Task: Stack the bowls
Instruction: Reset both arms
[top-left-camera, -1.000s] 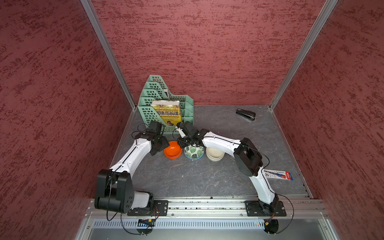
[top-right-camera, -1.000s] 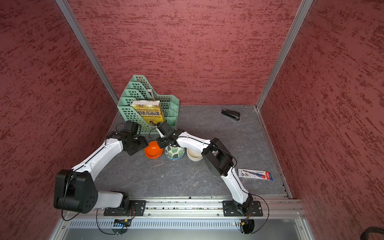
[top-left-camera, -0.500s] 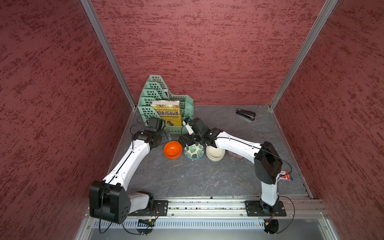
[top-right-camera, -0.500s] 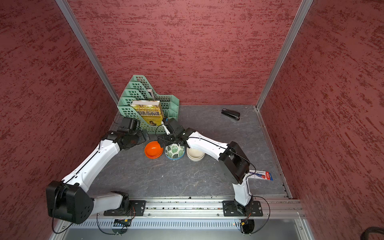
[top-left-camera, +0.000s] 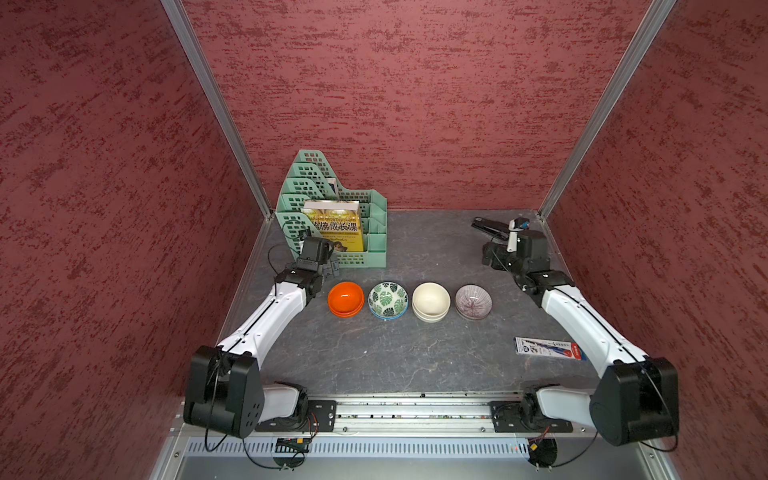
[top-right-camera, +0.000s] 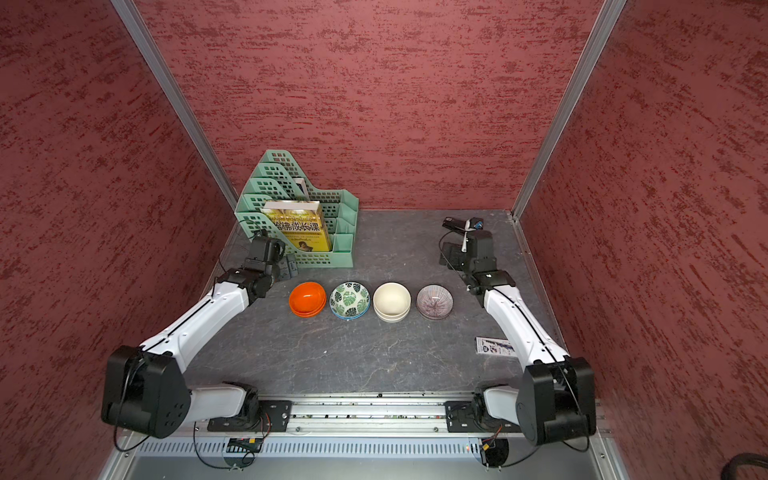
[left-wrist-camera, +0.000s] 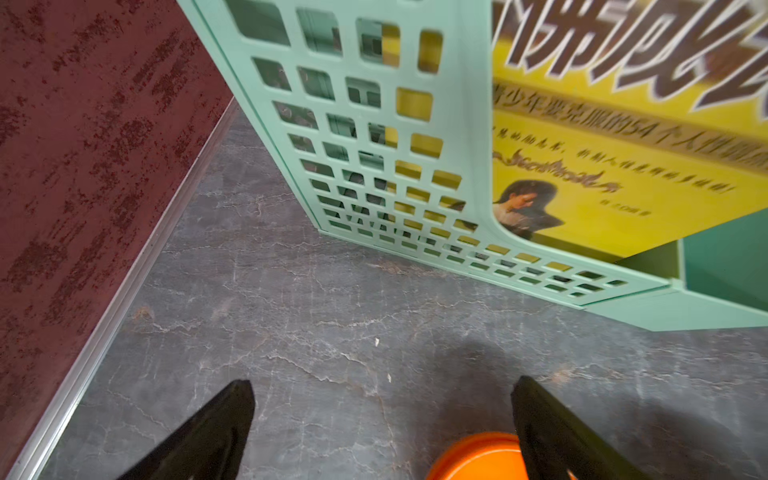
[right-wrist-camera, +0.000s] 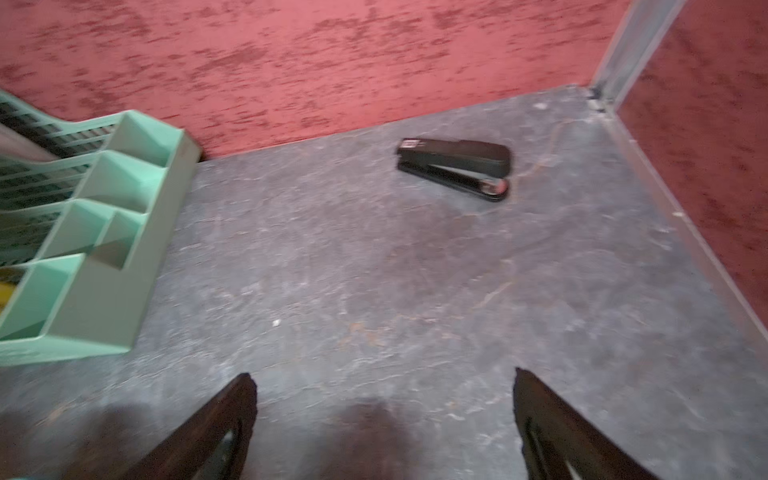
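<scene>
Bowls (top-left-camera: 388, 300) unheld; left gripper (left-wrist-camera: 382, 380) and right gripper (right-wrist-camera: 384, 373) wide open, empty.

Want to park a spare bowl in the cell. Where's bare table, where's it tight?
Free: the wide table strip between bowls and front rail; the patch behind the bowls, between organizer and stapler. Tight: back left, left gripper between organizer and orange bowls; right side, right gripper by the stapler, packet nearer the rail.
</scene>
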